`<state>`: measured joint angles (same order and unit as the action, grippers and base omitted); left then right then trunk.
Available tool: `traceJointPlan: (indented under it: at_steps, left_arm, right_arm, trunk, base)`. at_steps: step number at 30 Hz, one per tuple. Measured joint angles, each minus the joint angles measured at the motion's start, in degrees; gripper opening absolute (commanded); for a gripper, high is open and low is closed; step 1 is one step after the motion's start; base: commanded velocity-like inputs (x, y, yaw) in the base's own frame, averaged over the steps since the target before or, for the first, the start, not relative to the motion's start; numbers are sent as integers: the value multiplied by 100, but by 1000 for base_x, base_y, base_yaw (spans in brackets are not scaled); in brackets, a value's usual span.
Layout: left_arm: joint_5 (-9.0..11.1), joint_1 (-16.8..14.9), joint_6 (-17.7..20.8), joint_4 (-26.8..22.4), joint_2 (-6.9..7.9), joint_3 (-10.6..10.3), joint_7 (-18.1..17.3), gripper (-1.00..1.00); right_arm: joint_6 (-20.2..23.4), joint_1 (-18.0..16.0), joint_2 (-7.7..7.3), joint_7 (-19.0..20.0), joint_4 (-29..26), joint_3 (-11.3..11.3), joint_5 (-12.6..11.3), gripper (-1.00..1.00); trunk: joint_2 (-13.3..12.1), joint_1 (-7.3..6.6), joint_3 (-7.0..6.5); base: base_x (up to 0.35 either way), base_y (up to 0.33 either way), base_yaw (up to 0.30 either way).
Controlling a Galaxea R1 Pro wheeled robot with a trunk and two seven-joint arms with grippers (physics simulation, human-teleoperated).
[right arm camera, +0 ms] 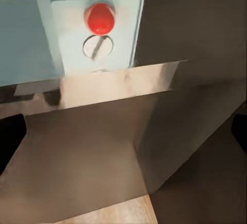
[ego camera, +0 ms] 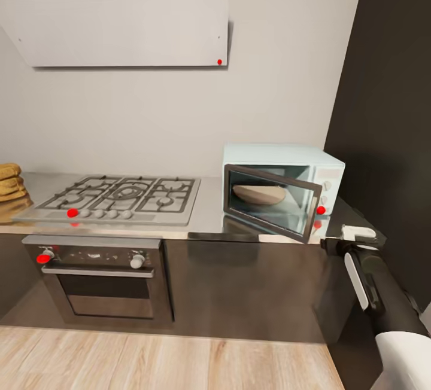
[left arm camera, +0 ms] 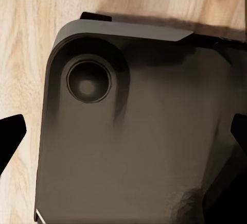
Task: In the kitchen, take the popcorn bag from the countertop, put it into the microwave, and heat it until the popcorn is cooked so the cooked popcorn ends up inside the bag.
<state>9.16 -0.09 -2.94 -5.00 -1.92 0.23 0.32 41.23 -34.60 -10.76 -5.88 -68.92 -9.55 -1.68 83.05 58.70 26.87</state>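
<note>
Head view: popcorn bag [ego camera: 258,194] already inside microwave [ego camera: 287,165] on counter [ego camera: 209,213], door ajar; right hand [ego camera: 354,233] near, spread wide, empty; next, push door shut.

You had a glossy grey steel-like countertop [ego camera: 209,213] before you, mirroring the microwave [ego camera: 281,189] near its right end. The microwave's pale mint shell looked like smooth painted metal or plastic, its door [ego camera: 270,201] dark glass in a steel frame. Inside, the bag [ego camera: 258,194] looked matt tan, paper-like. The hob [ego camera: 117,198] was brushed metal with matt grey grates. The oven [ego camera: 99,276] below had a steel front and dark glass. The cabinets [ego camera: 251,288] were dark and semi-gloss, the floor [ego camera: 149,360] pale grained wood, the wall [ego camera: 179,109] matt. Your right arm [ego camera: 374,285] wore smooth black and white plastic.
</note>
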Motion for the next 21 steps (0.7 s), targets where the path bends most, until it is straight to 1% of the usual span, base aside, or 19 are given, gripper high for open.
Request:
traceJointPlan:
  at_steps: [6,11,12,13,18,21]
  left_arm:
    - [-1,0,0,8,0,-4,-1,100]
    - [-1,-1,0,1,0,3,-1,100]
    - [0,-1,1,0,0,6,-1,100]
    - [0,-1,-1,0,0,8,-1,100]
    - [1,0,-5,-7,0,18,-1,100]
    - [0,1,-1,-1,0,13,-1,100]
  right_arm:
    - [-11,0,-5,193,-193,-192,0,100]
    - [-163,0,-27,349,-354,-353,55,100]
    - [-249,0,-30,925,-439,-1148,51,100]
    - [-257,0,-27,956,-444,-1317,66,100]
    - [-262,1,-8,979,-467,-1299,61,100]
    - [-259,1,-6,1090,-468,-1283,55,100]
  trunk:
    - [0,0,0]
    - [0,0,0]
    - [0,1,0]
    - [0,2,0]
    - [-1,3,0]
    - [0,2,0]
  base:
    - [309,-87,0]
    - [296,-91,0]
    - [155,-49,0]
    - [79,-25,0]
    - [22,-5,0]
    - [108,0,0]
